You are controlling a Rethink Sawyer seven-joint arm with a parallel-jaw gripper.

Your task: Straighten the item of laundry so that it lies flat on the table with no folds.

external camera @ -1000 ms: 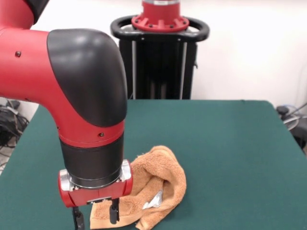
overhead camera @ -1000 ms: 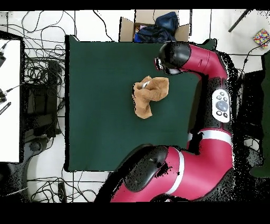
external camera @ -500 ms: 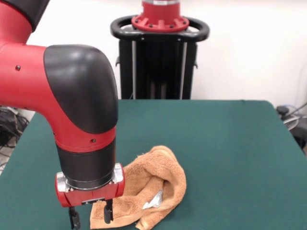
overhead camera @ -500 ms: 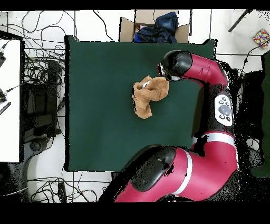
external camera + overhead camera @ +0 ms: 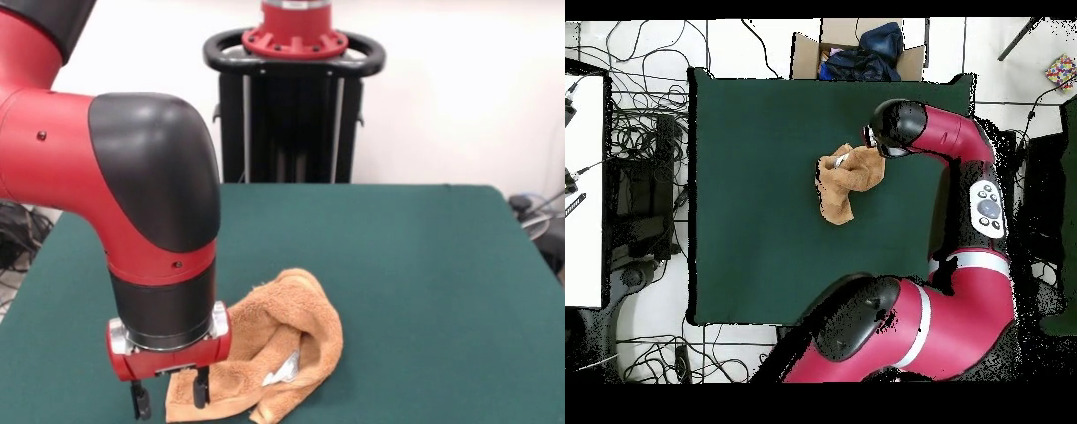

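Observation:
The item of laundry (image 5: 291, 340) is an orange-tan terry towel, bunched and folded over itself on the green table (image 5: 424, 265), with a small white tag showing in a fold. My gripper (image 5: 170, 397) hangs open at the towel's left front corner. One finger is over the towel and the other is over bare table. From overhead, the towel (image 5: 843, 180) lies crumpled near the table's (image 5: 755, 220) middle. There the arm's wrist (image 5: 895, 125) covers the gripper, right at the towel's upper right end.
A cardboard box (image 5: 855, 50) of dark clothes sits past the table's top edge in the overhead view. Tangled cables (image 5: 645, 150) and a white bench (image 5: 583, 190) lie to the left. The arm's red links (image 5: 965, 250) run along the table's right side.
The wrist has shifted a little toward the towel in the overhead view, and the gripper has dipped slightly. The towel keeps nearly the same crumpled shape.

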